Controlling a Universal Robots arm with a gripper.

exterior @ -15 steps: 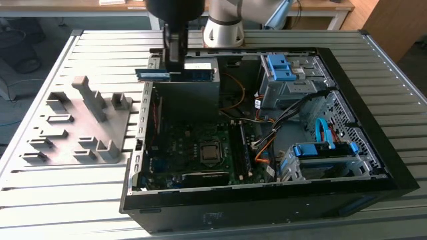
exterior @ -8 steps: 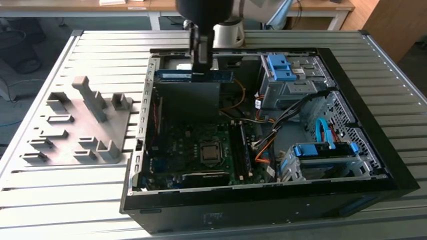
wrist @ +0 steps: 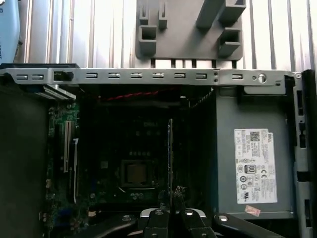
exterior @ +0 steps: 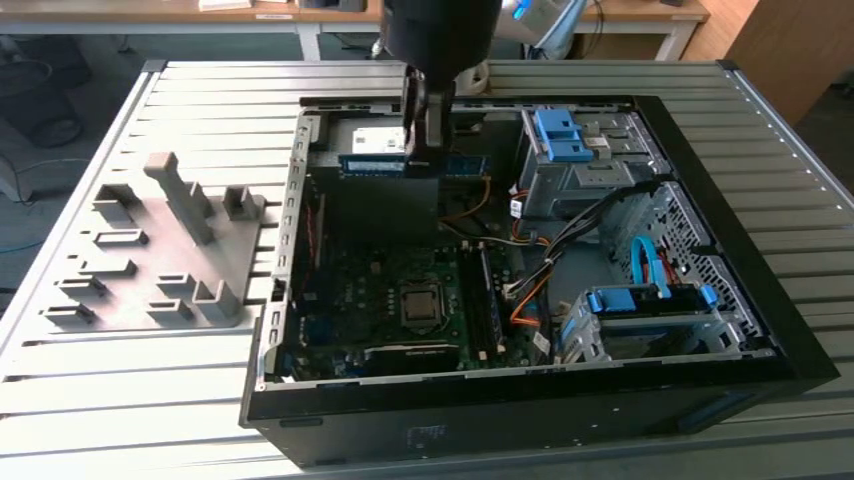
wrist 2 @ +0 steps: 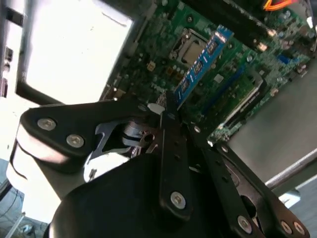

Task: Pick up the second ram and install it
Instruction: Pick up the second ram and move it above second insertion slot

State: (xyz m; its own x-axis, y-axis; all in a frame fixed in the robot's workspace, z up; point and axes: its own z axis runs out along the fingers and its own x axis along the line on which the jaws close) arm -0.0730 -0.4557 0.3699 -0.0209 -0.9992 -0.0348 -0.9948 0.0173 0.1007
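Over the motherboard [exterior: 387, 290] — claw [exterior: 424, 158] around second ram [exterior: 367, 164]

I look into an open case [exterior: 534, 415] lying on a slatted table [exterior: 134, 400]. Its motherboard [exterior: 387, 270] lies flat, the processor [exterior: 418, 305] near its middle. Beside the board sits a grey power supply [wrist: 247, 148]. Blue drive brackets [exterior: 561, 135] line the exterior view's right, and orange wires [exterior: 521, 300] run between board and brackets. A grey rack [exterior: 160, 250] rests outside the case, on that view's left.

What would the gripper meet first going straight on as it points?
Probably the green motherboard, beside the square silver processor socket; the thin blue-labelled memory stick in the gripper would touch first. Depth unclear.
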